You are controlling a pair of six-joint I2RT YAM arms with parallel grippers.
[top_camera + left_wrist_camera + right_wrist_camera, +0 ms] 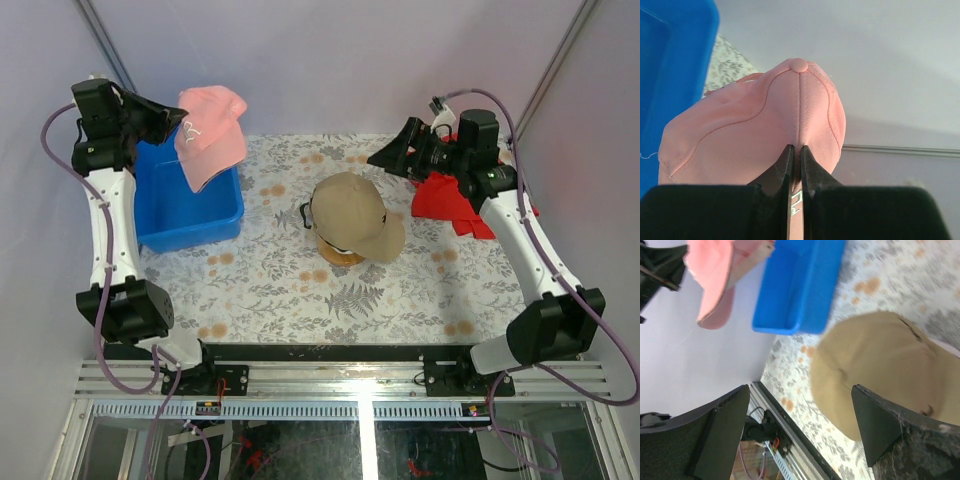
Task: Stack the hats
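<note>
A pink hat [210, 134] hangs in the air over the blue bin [192, 226], pinched by my left gripper [172, 122]. In the left wrist view the two black fingers [785, 167] squeeze a fold of the pink hat [765, 135] near its crown. A tan hat [352, 214] sits on top of a wooden stand [340, 256] at the table's middle, brim toward the front right. My right gripper [390, 156] hovers open, raised to the right of the tan hat, holding nothing. The right wrist view shows the tan hat [880, 365] mostly beyond its right finger.
A red cloth [448, 205] lies under the right arm at the back right. The blue bin [800, 285] stands at the left of the flowered tablecloth [280, 280]. Grey tent walls close in the back and sides.
</note>
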